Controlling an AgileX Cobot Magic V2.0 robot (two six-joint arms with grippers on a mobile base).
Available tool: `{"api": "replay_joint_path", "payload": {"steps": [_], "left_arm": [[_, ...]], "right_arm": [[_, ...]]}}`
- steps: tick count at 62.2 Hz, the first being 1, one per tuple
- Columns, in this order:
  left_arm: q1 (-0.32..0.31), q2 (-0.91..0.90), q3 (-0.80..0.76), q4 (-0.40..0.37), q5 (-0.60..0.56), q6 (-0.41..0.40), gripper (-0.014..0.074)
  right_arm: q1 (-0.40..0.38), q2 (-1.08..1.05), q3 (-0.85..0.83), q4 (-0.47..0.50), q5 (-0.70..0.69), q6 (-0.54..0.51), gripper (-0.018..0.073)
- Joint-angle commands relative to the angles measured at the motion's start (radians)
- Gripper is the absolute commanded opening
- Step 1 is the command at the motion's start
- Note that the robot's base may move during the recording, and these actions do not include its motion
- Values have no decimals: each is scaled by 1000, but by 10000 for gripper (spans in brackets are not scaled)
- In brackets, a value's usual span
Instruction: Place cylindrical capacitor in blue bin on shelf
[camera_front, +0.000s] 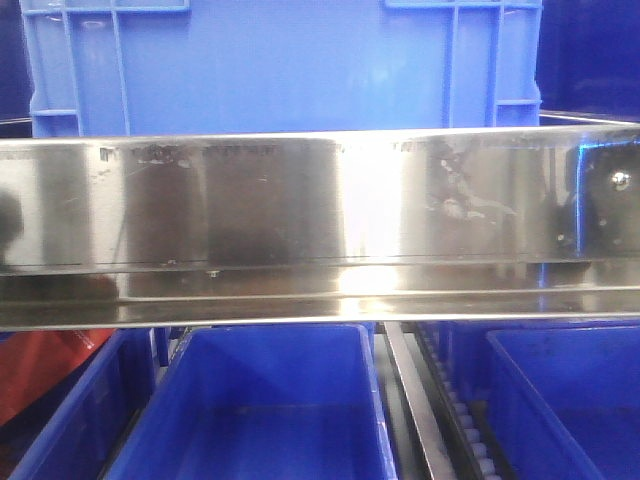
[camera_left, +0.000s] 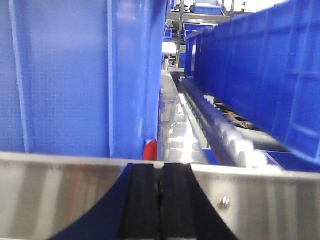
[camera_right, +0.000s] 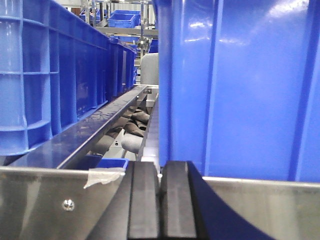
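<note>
Closed left end effector (camera_left: 160, 200) at shelf (camera_left: 50, 190) rail edge

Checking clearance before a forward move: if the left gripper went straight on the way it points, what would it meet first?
Probably the shelf's steel front rail, right ahead of the shut left gripper. Past it stands a blue bin wall, though depth is unclear.

likely warehouse, steel shelf (camera_front: 300, 200), blue bins (camera_front: 270, 400)
</note>
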Motion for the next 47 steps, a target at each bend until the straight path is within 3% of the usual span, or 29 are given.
{"api": "replay_joint_path", "payload": {"steps": [1,47], "left_arm": [[-16,-5,6,-4,-24,-2,-110],[-18,-5,6,-4,-22,-2,-110]], "right_arm": [[-5,-3,0,-7,-17,-2,-162],[-5,-3,0,-7,-17,-2,-162]]}}
